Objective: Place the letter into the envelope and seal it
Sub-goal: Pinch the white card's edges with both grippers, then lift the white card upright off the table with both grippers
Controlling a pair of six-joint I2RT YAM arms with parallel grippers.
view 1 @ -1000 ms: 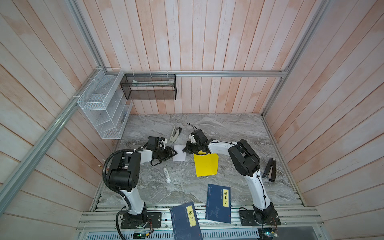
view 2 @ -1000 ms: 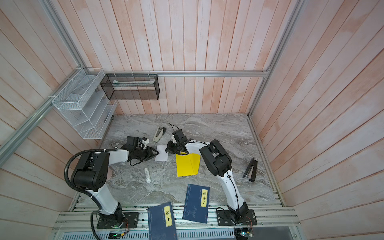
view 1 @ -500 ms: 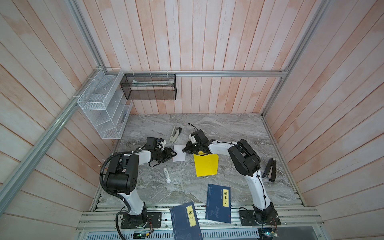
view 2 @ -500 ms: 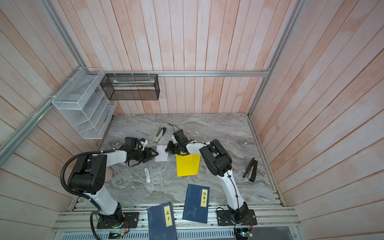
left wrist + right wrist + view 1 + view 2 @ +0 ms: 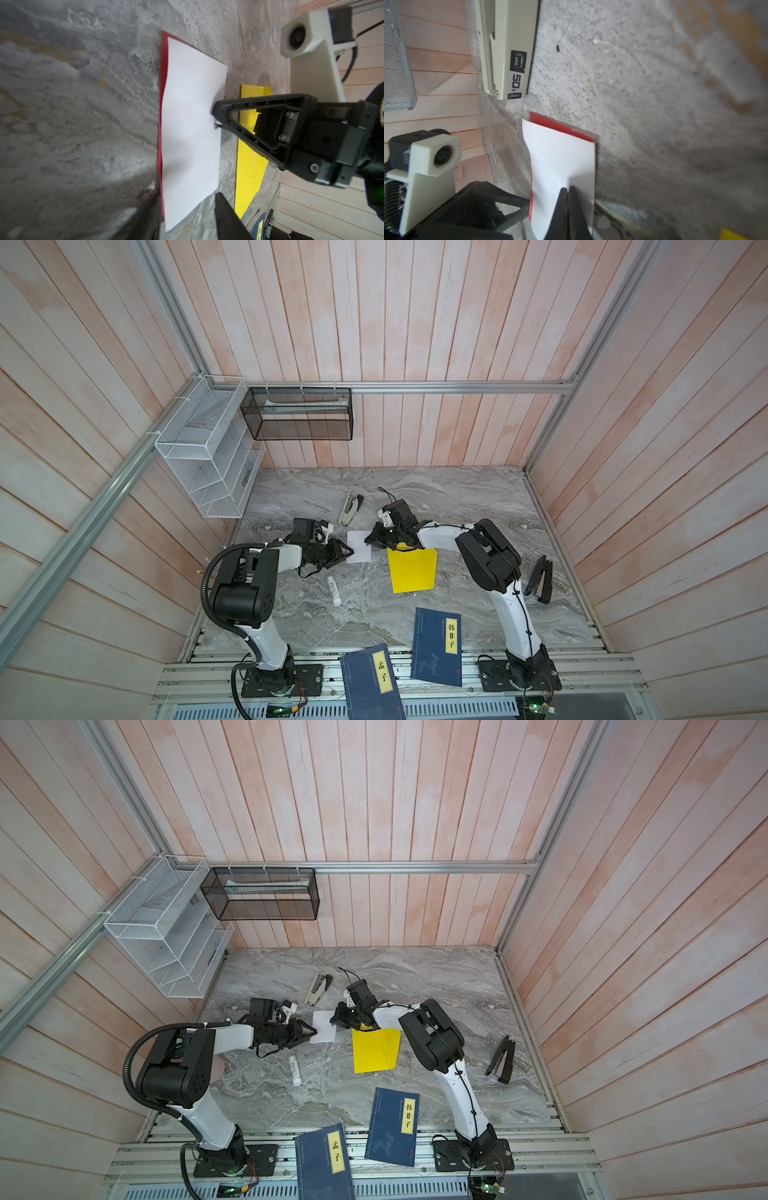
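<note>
2 bks (image 5: 436,647), 1 ltr (image 5: 359,546), 1 env (image 5: 411,572).

The left arm (image 5: 286,556) and right arm (image 5: 436,536) are shelled white with black joints; a ribbed black cable (image 5: 206,572) is looped beside the former; triangular black fingers (image 5: 259,99) are screw-fastened.

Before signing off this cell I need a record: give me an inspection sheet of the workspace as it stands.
Surface: grey marble-pattern tabletop.
Job's things: letter lies white side up, outside the envelope, which lies beside it, apart.
Clutter: beige stapler, black stapler, white tube, blue book, second blue book on the front rails.
Grippers: left gripper open at the letter's edge; right gripper shut, tips on the letter.
Cables: corrugated hose on the left arm; thin wire looping off the right wrist.
Surroundings: plank walls, white wire rack, black mesh basket.
</note>
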